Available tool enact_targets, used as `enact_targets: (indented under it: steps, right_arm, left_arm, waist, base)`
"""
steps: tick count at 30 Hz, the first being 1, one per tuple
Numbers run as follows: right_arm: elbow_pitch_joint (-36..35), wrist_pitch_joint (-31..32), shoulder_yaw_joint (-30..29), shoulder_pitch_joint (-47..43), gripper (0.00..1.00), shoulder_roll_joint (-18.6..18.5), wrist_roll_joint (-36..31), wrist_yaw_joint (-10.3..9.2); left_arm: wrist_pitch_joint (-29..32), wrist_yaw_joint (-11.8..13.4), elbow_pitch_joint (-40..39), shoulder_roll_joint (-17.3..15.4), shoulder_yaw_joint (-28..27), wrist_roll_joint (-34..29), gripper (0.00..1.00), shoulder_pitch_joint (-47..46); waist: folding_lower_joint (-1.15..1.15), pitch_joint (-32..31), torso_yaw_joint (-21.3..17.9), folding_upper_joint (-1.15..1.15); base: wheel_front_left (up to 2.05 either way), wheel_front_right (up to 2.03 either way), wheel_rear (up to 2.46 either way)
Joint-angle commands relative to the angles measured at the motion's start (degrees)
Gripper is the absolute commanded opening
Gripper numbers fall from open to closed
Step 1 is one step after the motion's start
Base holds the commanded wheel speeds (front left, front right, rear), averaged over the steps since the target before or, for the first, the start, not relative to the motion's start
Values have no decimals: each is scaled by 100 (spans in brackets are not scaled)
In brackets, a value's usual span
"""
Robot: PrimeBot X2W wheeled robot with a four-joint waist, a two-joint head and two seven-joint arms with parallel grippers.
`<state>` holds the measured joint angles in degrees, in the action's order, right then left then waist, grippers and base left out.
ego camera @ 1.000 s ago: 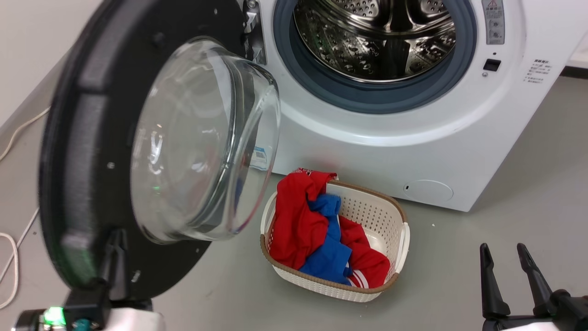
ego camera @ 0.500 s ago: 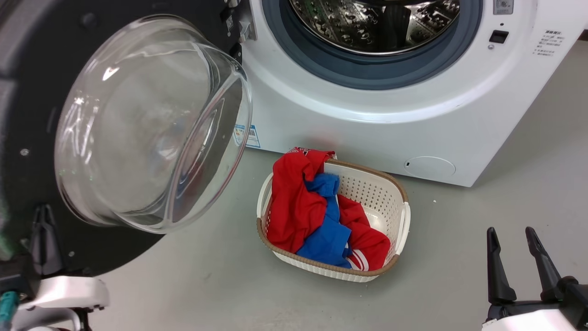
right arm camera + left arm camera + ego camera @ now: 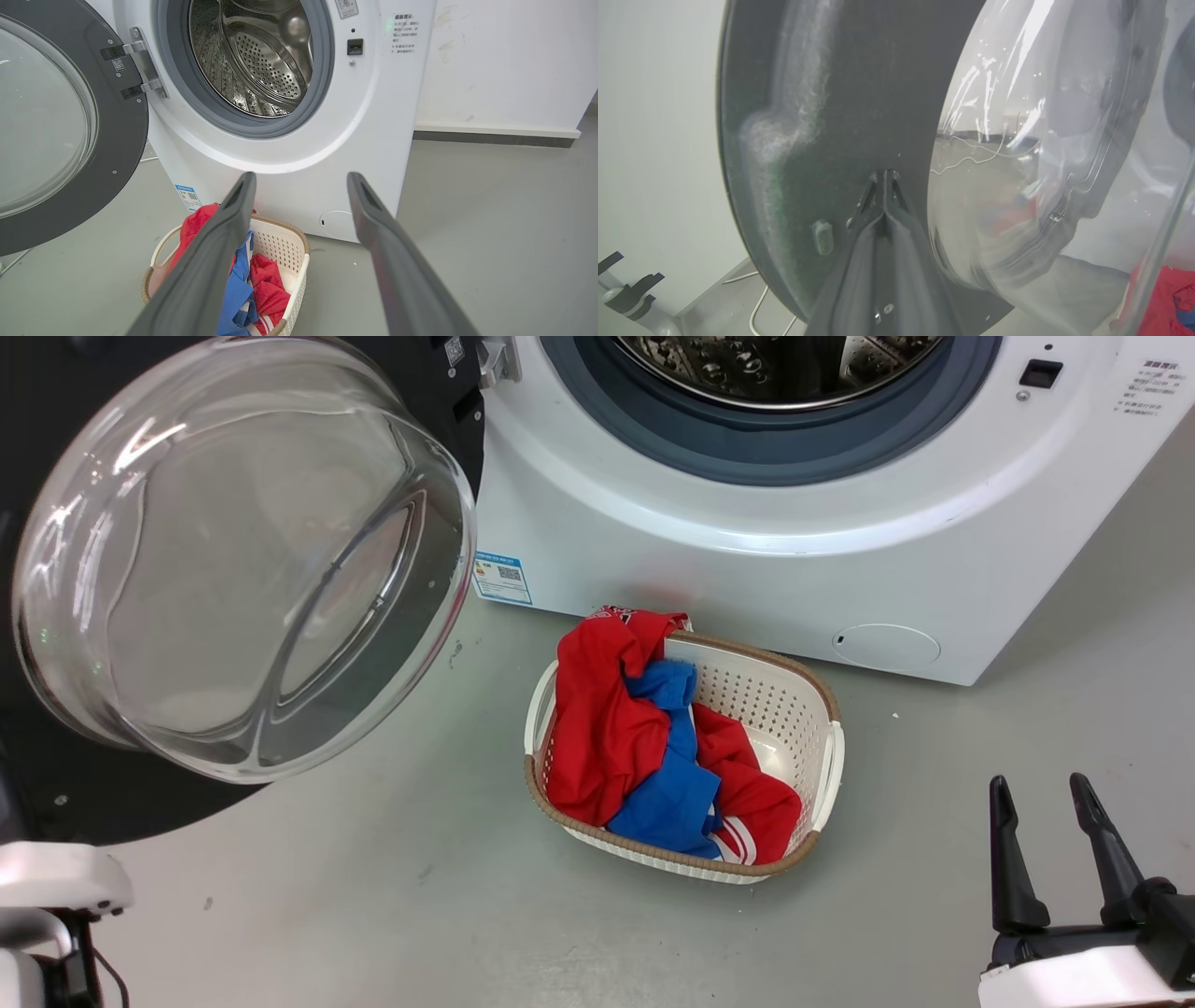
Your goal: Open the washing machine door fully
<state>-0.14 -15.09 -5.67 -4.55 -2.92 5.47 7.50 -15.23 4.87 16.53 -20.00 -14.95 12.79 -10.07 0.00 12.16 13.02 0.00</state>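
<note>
Black-rimmed washing machine door (image 3: 243, 560): standing swung wide to the left of the drum opening (image 3: 252, 65), hinged at that side, its glass bulging out over the floor (image 3: 373, 896)
Left gripper (image 3: 883, 176): jaws pressing together, tips lying over the door's black inner rim beside the glass
Right gripper (image 3: 1039, 786): hovering above the floor at lower right, jaws standing apart, holding nothing
Laundry basket (image 3: 826, 775): sitting on the floor before the machine (image 3: 747, 569), carrying red and blue clothes (image 3: 607, 737)

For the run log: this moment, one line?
door wide open | left gripper shut at its rim | right gripper open, empty
</note>
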Motion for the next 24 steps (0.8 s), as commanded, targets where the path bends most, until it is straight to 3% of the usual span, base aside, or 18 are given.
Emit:
enact_targets:
  steps: [1,24]
  right_arm:
    - [-18,-10,2,87,100,7,-2,-1]
    - [-28,-10,9,225,100,8,-133,-1]
  left_arm:
    - [15,0,33,-70,-57,-9,0,-103]
    - [15,-661,2133,-694,-726,-18,0,-1445]
  waist:
    - [0,13,-8,0]
    - [0,285,-163,0]
  base:
    - [0,0,0]
    - [0,0,0]
